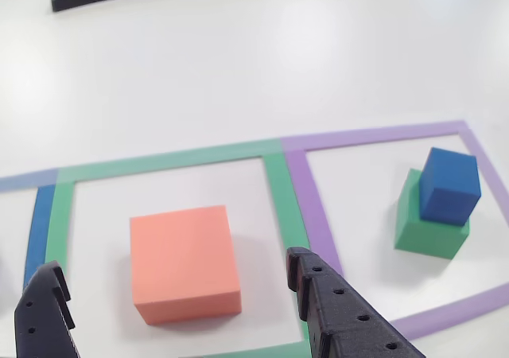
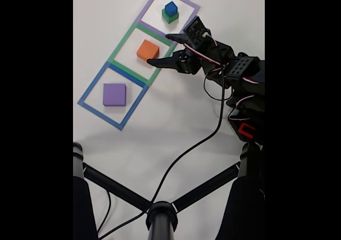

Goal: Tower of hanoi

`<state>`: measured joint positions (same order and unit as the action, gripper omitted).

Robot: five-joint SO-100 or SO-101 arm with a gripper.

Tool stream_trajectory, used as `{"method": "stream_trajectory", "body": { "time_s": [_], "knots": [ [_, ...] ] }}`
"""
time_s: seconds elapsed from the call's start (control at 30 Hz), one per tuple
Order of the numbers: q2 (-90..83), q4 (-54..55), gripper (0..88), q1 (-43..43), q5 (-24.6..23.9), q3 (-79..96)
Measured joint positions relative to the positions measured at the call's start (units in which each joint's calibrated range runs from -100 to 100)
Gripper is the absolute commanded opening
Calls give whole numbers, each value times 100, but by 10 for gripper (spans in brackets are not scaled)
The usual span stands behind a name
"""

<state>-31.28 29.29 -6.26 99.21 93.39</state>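
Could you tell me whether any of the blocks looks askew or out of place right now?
Only a small thing: the blue cube sits off-centre and twisted on the green block, overhanging one edge. The orange block and purple block lie flat inside their squares.

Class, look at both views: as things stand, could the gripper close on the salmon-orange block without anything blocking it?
Probably yes. The gripper is open, its fingers either side of the salmon-orange block, which sits alone in the green tape square with nothing stacked on it.

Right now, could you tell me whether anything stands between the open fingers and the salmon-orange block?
Nothing visible does. The gripper is open, its fingers either side of the salmon-orange block, with bare table between them.
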Motion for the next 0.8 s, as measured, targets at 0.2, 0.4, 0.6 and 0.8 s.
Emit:
{"method": "stream_trajectory", "body": {
  "time_s": [0.2,0.4,0.6,0.8],
  "knots": [
    [1469,1308,319,0,0,-148],
    [2811,2071,319,0,39,-748],
    [3757,2905,320,0,20,-992],
    [4280,3371,320,0,20,-1175]
  ]
}}
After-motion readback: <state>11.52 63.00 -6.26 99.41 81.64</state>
